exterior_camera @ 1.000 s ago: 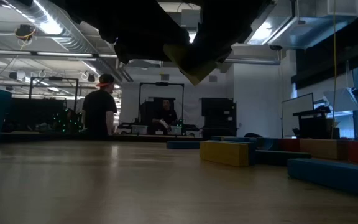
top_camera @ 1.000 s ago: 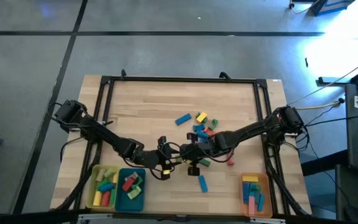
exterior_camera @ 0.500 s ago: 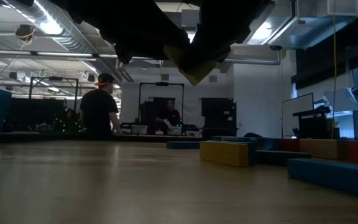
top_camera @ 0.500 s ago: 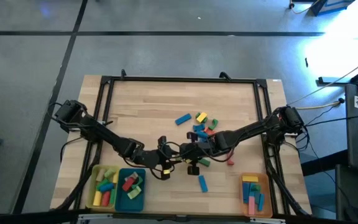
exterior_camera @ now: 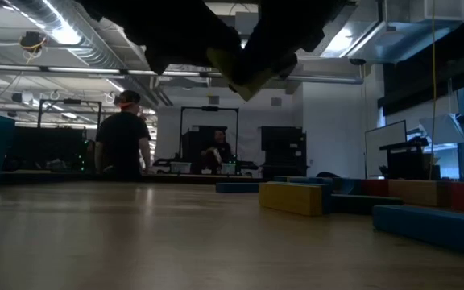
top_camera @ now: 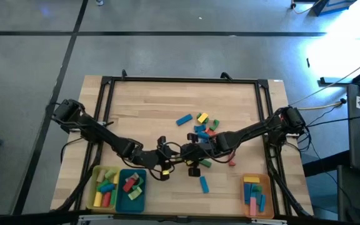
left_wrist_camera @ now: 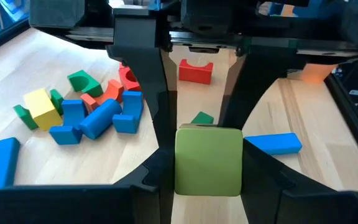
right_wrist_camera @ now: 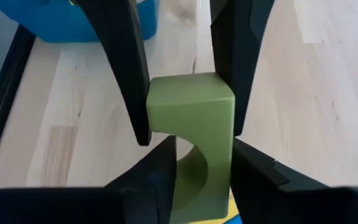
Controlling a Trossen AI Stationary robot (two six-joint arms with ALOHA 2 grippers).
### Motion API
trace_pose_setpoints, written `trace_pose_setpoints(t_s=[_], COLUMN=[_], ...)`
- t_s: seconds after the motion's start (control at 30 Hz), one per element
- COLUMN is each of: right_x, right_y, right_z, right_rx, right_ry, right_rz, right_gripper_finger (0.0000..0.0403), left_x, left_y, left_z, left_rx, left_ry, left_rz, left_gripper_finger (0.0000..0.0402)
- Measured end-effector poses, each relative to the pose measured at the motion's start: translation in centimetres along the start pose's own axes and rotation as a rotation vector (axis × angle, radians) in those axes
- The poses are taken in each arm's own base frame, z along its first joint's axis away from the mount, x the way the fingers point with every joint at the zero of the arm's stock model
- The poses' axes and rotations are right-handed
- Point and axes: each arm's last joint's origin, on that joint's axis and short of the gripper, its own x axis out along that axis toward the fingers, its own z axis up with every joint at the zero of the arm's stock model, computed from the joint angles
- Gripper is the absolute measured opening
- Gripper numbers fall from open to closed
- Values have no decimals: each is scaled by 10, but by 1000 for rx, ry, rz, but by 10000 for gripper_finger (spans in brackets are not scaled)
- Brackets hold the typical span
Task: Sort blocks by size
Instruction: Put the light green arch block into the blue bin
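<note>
Right wrist view only: arch cutout of green block point(right_wrist_camera: 191, 124), left gripper point(left_wrist_camera: 207, 163) clamped on it, right gripper point(right_wrist_camera: 197, 168) loosely around it.

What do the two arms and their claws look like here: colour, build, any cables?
Both arms are black, slim, jointed segments. The left claw and right claw each have two flat, tapering dark fingers. Loose black cables loop beside each arm's base, and a pale cable runs off from the right arm's base.
</note>
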Motion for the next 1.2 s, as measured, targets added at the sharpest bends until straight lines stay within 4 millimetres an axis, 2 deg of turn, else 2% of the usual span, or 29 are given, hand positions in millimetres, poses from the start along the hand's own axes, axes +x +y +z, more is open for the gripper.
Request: trace_pose_setpoints(t_s=[0.17,0.27,0.43,0.53,0.7,0.83,0.97,1.2], right_x=[-4,-12,-27,-29,-30,-30,-30,-30], right_y=[0,0,1,0,-1,-1,-1,-1], right_z=[5,7,17,14,11,10,11,11], right_rx=[-3,-24,-70,-75,-80,-80,-80,-79], right_ry=[5,88,169,207,245,249,248,248], right_rz=[-11,-19,-32,-40,-52,-56,-56,-56], right_gripper_finger=[160,169,172,172,172,172,172,172], left_x=[-14,-25,-50,-70,-104,-119,-123,-128], left_y=[5,7,4,1,-5,-9,-12,-10], left_z=[5,7,11,12,4,-5,-16,-28], left_rx=[9,7,-10,-42,-270,-436,-548,-524], left_ry=[47,87,169,264,534,684,792,880], left_rz=[7,1,-146,-270,-442,-395,-286,-189], left_gripper_finger=[120,120,124,124,124,124,124,125])
